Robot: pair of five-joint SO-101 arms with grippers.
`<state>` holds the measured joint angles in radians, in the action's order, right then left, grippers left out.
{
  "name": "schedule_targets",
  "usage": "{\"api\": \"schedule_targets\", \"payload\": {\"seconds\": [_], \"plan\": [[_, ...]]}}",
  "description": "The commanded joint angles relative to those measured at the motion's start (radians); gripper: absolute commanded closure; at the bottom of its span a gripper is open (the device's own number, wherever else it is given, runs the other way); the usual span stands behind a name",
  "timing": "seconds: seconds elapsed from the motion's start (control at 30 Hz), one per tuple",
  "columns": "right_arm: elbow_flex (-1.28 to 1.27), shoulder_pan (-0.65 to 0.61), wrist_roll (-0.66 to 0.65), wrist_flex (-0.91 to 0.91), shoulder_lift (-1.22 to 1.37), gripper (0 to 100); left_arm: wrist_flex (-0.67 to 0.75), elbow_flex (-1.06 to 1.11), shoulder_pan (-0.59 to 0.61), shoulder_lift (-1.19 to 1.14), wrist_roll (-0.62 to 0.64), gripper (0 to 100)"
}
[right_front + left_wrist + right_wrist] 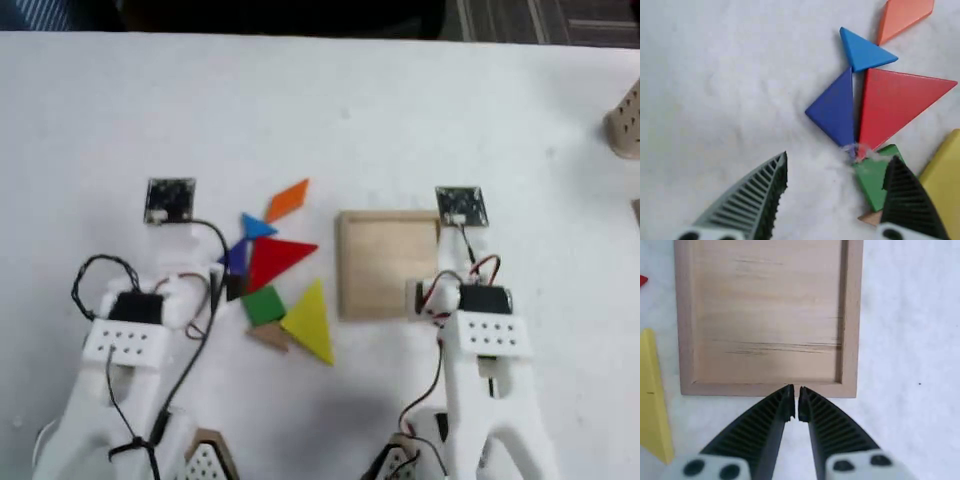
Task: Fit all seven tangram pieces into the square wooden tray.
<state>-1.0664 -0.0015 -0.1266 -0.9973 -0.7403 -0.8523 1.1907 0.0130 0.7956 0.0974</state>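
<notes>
The square wooden tray (388, 262) lies empty at mid table; its bare floor (767, 315) shows in the right wrist view. My right gripper (795, 396) is shut with nothing in it, just off the tray's near rim. Left of the tray the pieces cluster: orange parallelogram (904, 15), light blue triangle (865, 50), dark blue triangle (834, 110), red triangle (895, 105), green square (871, 175), yellow triangle (942, 175), tan piece (870, 218). My left gripper (839, 159) is open by the cluster's left side, one finger (905, 195) over the green square.
Two small black boards (170, 200) (462, 207) lie behind the arms' grippers. A perforated wooden object (625, 120) stands at the right edge. Cables (200, 330) run along the left arm. The far edge of the white table is bare.
</notes>
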Motion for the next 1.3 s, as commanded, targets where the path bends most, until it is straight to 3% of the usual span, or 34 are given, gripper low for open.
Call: {"api": "schedule_targets", "payload": {"seconds": [0.0, 0.17, 0.27, 0.43, 0.73, 0.97, 1.13, 1.27], "plan": [[0.005, 0.013, -0.014, 0.016, -0.033, 98.1, 0.029, -0.071, -0.013, -0.025, 0.017, 69], [0.005, 0.028, -0.012, 0.036, -0.038, 98.1, 0.025, -0.18, 0.042, -0.226, 0.028, 69], [0.009, 0.101, -0.011, 0.108, -0.031, 97.9, 0.029, -0.229, 0.094, -0.326, 0.02, 69], [0.009, 0.116, -0.009, 0.16, -0.015, 87.2, 0.032, -0.242, 0.2, -0.34, 0.02, 69], [0.164, 0.113, -0.015, 0.251, 0.295, 88.9, 0.035, -0.242, 0.389, -0.348, 0.02, 69], [0.4, 0.147, -0.081, 0.219, 0.63, 89.3, 0.06, -0.235, 0.417, -0.348, 0.02, 69], [0.437, 0.042, -0.146, 0.119, 0.691, 89.9, 0.06, -0.235, 0.414, -0.349, 0.02, 69], [0.436, 0.008, -0.155, 0.113, 0.697, 98.1, 0.06, -0.235, 0.414, -0.349, 0.02, 69]]}}
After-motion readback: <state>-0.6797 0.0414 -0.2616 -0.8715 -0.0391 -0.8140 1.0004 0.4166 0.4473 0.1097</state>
